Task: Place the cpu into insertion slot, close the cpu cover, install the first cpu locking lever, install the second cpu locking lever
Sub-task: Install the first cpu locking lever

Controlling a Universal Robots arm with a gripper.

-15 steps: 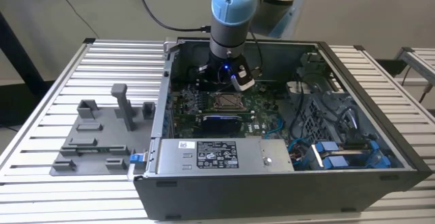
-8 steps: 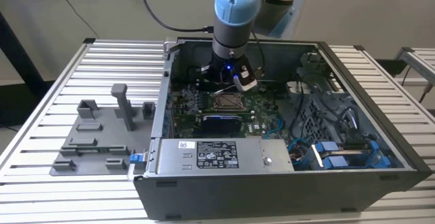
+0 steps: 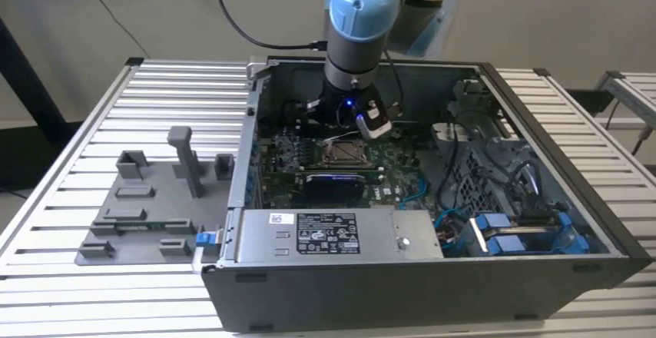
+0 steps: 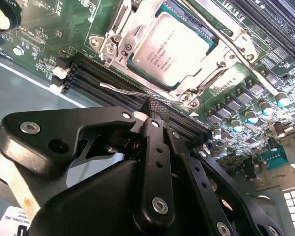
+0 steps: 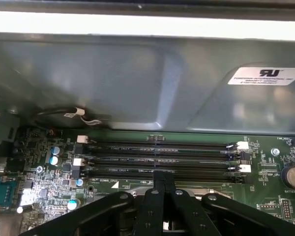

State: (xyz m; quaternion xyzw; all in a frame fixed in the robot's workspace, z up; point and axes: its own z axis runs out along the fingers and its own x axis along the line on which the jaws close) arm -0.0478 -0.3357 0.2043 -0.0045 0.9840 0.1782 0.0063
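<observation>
Slatted bench [image 3: 154, 92], open computer case [image 3: 410, 276]. Cpu [image 4: 174, 49] seated, cpu cover [image 4: 136, 30] down. Tool [image 4: 154, 105] pinched narrow, empty, tip just beside loose locking lever [image 4: 122, 88]. Lever step likely; needs fine tip contact.

Cpu [image 4: 176, 49] under cpu cover [image 4: 133, 33], beside memory slots [image 4: 96, 73], on motherboard [image 4: 44, 27]

cpu cover [image 4: 132, 34]: far side cut off by the second wrist view's edge;
gripper [image 4: 155, 107]: body cut off in both wrist views;
motherboard [image 4: 49, 39]: partly hidden behind gripper
</observation>
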